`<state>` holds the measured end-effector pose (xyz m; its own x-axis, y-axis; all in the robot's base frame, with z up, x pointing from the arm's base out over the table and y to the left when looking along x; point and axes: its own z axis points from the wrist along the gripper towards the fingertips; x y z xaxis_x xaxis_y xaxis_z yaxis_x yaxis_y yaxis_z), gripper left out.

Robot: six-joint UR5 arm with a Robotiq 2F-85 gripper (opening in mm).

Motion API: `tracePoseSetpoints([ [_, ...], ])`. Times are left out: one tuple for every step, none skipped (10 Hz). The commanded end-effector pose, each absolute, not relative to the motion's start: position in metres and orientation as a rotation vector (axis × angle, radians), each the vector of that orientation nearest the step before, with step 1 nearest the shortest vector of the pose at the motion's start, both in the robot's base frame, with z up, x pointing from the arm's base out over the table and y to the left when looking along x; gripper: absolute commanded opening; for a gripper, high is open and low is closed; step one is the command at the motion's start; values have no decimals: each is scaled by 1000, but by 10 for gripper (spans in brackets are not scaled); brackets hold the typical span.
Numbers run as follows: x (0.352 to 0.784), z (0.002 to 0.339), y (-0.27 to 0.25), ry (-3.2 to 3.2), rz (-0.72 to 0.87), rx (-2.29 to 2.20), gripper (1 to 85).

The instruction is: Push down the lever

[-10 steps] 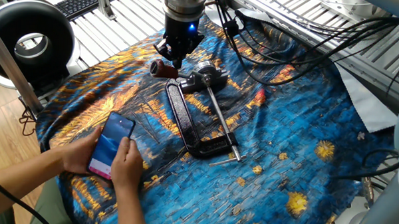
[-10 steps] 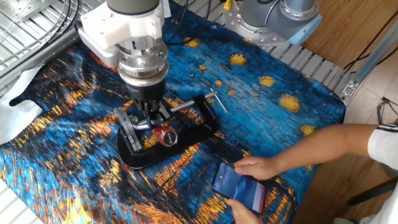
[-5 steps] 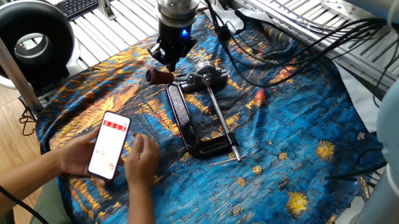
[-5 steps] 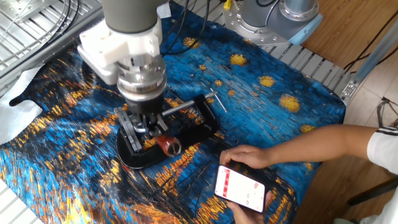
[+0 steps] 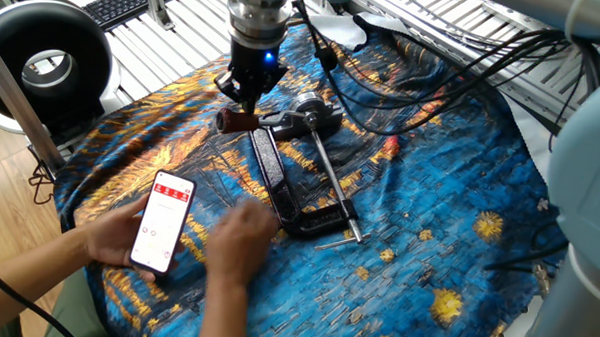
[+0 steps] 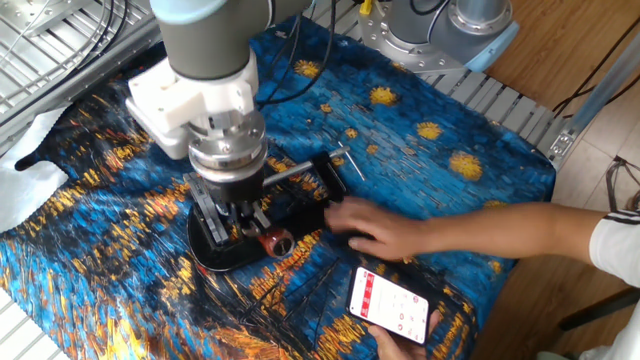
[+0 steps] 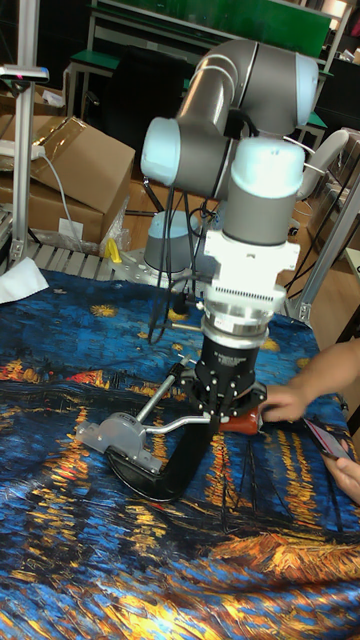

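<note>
Nearest the front edge of the cloth [image 5: 451, 183], a person's hand [image 5: 237, 241] reaches across toward the clamp [image 5: 281, 184] while the other hand holds a phone [image 5: 160, 220] — probably steadying the clamp frame so it stays put under the push. The clamp lies flat near the middle of the cloth, its long rod [image 5: 330, 177] beside the black bar. Farther back, at the clamp's head, the lever [image 5: 240, 121] ends in a reddish-brown knob still well above the cloth, which suggests the push is not finished. The gripper [image 5: 245, 90] stands straight above it, pointing down, its tips at the knob; the fingers are closed.

The other fixed view shows the reaching hand [image 6: 375, 228] at the clamp's bar, clear of the knob [image 6: 272, 241]. The tall fixed view shows the silvery head [image 7: 118, 437] and the arm's upright posture above it.
</note>
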<state>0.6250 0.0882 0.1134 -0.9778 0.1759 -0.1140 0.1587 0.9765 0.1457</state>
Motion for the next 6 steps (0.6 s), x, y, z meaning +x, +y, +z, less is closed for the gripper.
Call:
tracePoseSetpoints([
  [627,101,97,3011,223,272,10],
  [627,101,84,3015,150,205,10],
  [628,105,67,3017,90,123,10],
  [627,110,50,3017,7,53,10],
  [624,112,51,3022,10,56,10],
  [621,113,58,3032,50,81,10],
])
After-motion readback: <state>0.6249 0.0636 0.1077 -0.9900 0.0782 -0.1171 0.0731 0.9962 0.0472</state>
